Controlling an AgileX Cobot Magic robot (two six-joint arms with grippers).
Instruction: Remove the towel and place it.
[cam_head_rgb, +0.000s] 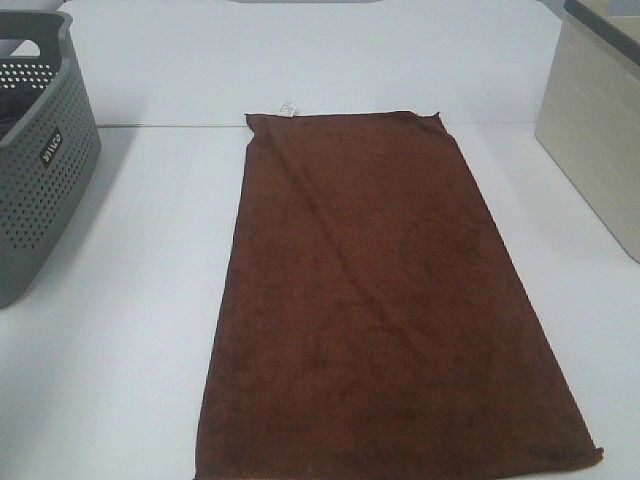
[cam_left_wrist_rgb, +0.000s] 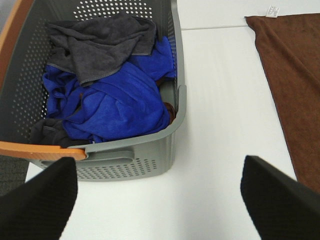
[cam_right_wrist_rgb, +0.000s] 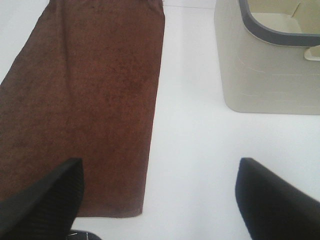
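The dark brown towel (cam_head_rgb: 380, 300) lies flat and spread out on the white table, its long side running from far to near, with a small white tag (cam_head_rgb: 287, 107) at its far left corner. It also shows in the left wrist view (cam_left_wrist_rgb: 295, 75) and in the right wrist view (cam_right_wrist_rgb: 85, 105). Neither gripper shows in the exterior high view. My left gripper (cam_left_wrist_rgb: 160, 200) is open and empty above the table between the grey basket (cam_left_wrist_rgb: 125, 155) and the towel. My right gripper (cam_right_wrist_rgb: 160, 200) is open and empty above the table beside the towel's near right edge.
The grey perforated basket (cam_head_rgb: 40, 160) stands at the left, holding blue cloths (cam_left_wrist_rgb: 115, 100) and a dark grey cloth (cam_left_wrist_rgb: 100, 42). A beige bin (cam_head_rgb: 595, 120) with a dark rim stands at the right, and it shows in the right wrist view (cam_right_wrist_rgb: 265, 65).
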